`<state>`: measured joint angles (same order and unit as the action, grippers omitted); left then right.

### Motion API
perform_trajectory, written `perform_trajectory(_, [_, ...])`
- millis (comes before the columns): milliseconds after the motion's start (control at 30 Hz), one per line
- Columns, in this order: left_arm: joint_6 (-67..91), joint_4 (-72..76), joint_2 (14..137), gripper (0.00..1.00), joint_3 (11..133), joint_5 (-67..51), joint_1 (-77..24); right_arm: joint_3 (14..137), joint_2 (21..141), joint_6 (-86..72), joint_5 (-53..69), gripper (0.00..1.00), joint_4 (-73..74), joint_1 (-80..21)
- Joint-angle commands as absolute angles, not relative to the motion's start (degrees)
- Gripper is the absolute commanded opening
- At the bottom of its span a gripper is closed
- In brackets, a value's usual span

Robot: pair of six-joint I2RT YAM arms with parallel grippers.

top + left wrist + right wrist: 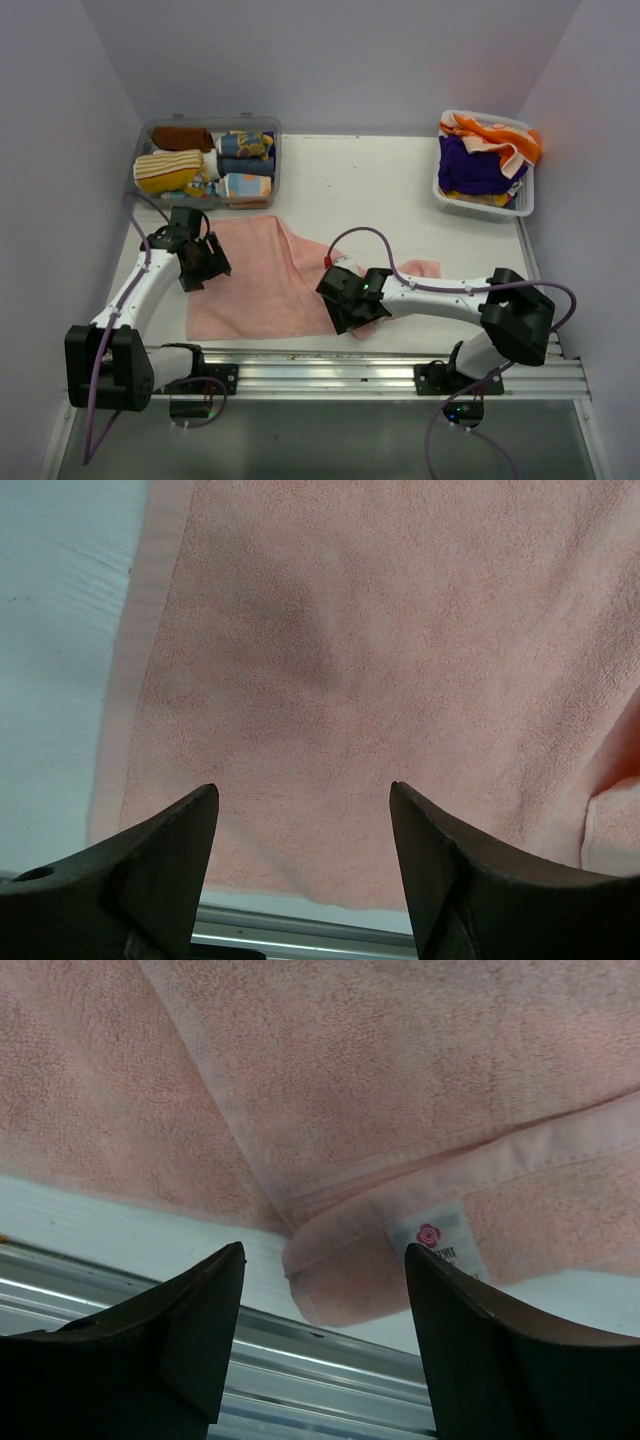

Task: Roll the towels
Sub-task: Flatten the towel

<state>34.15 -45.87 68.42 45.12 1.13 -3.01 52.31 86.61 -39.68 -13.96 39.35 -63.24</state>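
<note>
From above, the right claw (350,315) hides a corner of the pink towel (262,280); its label (437,1244) has print too small to read

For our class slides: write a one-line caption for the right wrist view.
Open right gripper above a soft pink terry towel, its folded corner showing a white label.

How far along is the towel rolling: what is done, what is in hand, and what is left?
Done: several rolled towels sit in the clear bin. In hand: the pink towel lies spread, one corner folded over, not yet rolled; the left gripper and right gripper hover open above it. Left: the heaped towels in the white basket.
</note>
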Motion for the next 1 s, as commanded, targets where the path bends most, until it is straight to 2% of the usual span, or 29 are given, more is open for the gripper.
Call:
perform_trajectory(0, [36.4,-44.1,68.6,0.73,47.0,2.4,-2.8,52.5,88.2,-42.4,-14.0,0.68,34.7,-64.3])
perform_trajectory(33, [36.4,-43.9,68.7,0.73,47.0,2.1,-2.8,52.6,88.9,-42.5,-14.0,0.63,34.6,-64.4])
perform_trajectory(67, [36.3,-43.6,69.3,0.73,47.1,2.0,-2.8,52.6,89.1,-42.5,-14.3,0.51,34.8,-64.4])
perform_trajectory(167, [36.1,-43.4,69.7,0.72,47.2,2.1,-2.8,53.3,88.6,-42.8,-15.7,0.31,36.0,-64.4])
perform_trajectory(200, [36.0,-43.3,69.9,0.72,47.3,2.0,-2.8,53.6,88.4,-42.9,-16.2,0.19,36.4,-64.5])
perform_trajectory(233, [36.0,-43.2,70.0,0.72,47.2,2.0,-2.8,54.2,88.0,-42.9,-16.8,0.13,37.4,-64.4])
perform_trajectory(267, [36.0,-43.1,70.2,0.72,47.3,2.1,-2.8,54.5,87.1,-43.0,-17.7,0.03,37.9,-64.4])
perform_trajectory(300, [36.0,-42.8,70.3,0.72,47.3,2.2,-2.8,54.8,86.4,-43.0,-18.4,0.0,38.5,-64.4])
perform_trajectory(500, [35.9,-42.1,71.5,0.72,47.6,2.4,-2.8,59.0,78.6,-42.5,-26.8,0.0,45.0,-63.9])
perform_trajectory(600, [35.7,-41.9,72.1,0.72,47.7,2.3,-2.8,61.0,75.1,-39.3,-27.3,0.0,46.0,-58.8])
perform_trajectory(767, [35.6,-41.4,72.1,0.72,47.2,2.1,-2.8,65.1,73.7,-31.0,-23.4,0.0,40.4,-40.8])
perform_trajectory(967, [35.5,-41.0,72.1,0.72,47.1,2.1,-2.8,79.7,87.0,-25.8,-20.0,0.0,35.2,-24.6])
